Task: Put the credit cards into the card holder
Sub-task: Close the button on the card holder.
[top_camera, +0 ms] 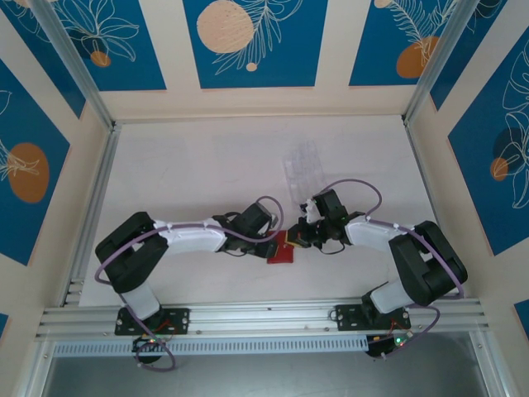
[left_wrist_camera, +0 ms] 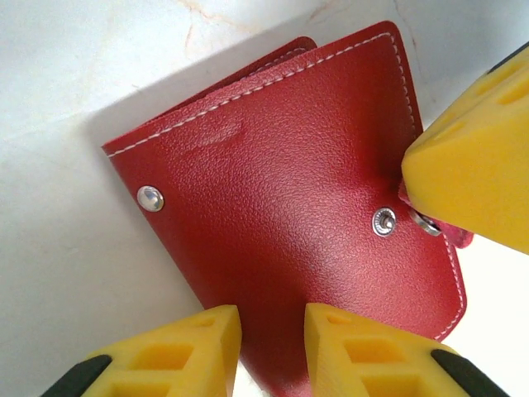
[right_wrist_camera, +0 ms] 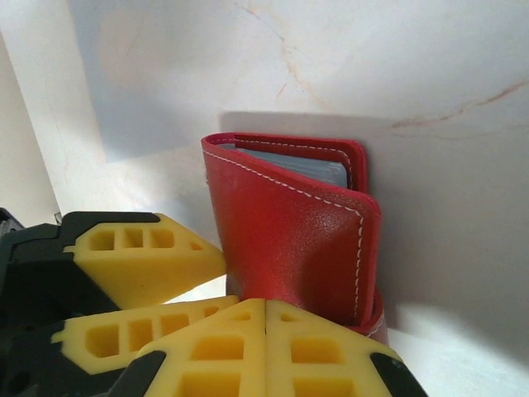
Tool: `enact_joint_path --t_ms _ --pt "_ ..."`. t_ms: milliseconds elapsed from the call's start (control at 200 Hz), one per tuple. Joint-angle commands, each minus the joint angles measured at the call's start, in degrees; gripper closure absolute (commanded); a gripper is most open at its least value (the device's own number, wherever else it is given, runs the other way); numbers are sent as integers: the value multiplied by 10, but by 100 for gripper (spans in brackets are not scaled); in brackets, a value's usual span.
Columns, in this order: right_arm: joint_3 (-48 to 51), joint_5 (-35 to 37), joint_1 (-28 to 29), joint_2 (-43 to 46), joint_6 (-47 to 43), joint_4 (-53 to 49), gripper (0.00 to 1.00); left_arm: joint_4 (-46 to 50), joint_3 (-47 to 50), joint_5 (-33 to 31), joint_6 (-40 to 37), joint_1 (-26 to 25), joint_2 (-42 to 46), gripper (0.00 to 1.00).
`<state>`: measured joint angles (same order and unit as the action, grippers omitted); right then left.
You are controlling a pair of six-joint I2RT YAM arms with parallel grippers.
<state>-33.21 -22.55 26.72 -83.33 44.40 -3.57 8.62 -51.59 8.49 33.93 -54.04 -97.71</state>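
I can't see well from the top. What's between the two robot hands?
The red card holder lies between left gripper and right gripper, as the top view shows.

1 red wallet (left_wrist_camera: 289,215), 1 clear tray (top_camera: 302,168), 2 claws
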Motion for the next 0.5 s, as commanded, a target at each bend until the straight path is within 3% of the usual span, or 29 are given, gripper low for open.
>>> enact_joint_path --t_ms 0,495 --pt "1 -29 -1 11 6 4 100 14 -7 -18 -6 -12 -29 73" --pt "2 -18 26 -29 17 31 100 3 -6 -19 3 -17 -33 73"
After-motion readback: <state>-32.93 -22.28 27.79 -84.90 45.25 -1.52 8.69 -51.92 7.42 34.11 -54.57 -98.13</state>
